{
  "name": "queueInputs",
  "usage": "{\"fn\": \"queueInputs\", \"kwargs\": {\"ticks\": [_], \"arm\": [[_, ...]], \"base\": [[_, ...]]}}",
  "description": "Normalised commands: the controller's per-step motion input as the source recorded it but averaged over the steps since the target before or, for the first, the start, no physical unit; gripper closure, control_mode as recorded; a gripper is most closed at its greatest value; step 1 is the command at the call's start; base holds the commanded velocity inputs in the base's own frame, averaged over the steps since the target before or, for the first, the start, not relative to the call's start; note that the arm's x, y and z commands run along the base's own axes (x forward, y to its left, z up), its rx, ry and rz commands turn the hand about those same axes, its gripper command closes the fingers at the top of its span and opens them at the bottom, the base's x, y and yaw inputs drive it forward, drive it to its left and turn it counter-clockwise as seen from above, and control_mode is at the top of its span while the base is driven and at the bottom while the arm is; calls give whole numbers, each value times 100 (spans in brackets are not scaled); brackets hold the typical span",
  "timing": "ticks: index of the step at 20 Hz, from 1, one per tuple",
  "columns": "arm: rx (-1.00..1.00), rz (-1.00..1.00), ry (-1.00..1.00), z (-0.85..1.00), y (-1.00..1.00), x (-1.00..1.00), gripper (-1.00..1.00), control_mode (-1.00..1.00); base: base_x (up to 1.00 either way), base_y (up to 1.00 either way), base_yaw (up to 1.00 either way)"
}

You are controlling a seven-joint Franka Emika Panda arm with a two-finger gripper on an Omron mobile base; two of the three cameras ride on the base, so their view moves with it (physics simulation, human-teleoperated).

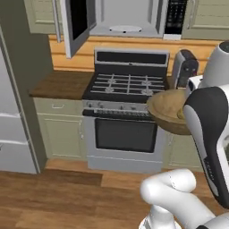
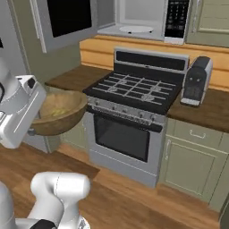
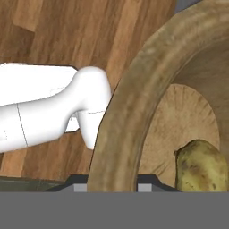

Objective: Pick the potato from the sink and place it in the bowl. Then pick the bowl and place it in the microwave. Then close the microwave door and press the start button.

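The bowl (image 3: 129,112) hung by its rim in our gripper (image 3: 112,188), apparently pinched between the fingers, potato (image 3: 201,165) loose inside. We judged it stiff but off-balance; the potato might roll. The microwave (image 2: 134,18) stood open ahead.

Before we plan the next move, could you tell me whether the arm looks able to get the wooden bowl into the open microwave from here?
Probably yes: the silver-grey microwave stands open above the stove, its door swung aside, and nothing blocks the cavity. The claw holds the round wooden bowl well below it.
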Motion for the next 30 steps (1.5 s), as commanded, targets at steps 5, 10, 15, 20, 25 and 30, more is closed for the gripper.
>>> {"fn": "queueInputs", "kwargs": {"ticks": [5,10,15,20,25,30], "arm": [[0,0,0,0,0,0,100,100],[0,0,0,0,0,0,100,100],[0,0,0,0,0,0,100,100],[0,0,0,0,0,0,100,100],[0,0,0,0,0,0,100,100],[0,0,0,0,0,0,100,100]], "base": [[100,-63,40],[99,-87,34],[90,-42,10],[65,0,1],[58,4,4],[2,-3,11]]}}
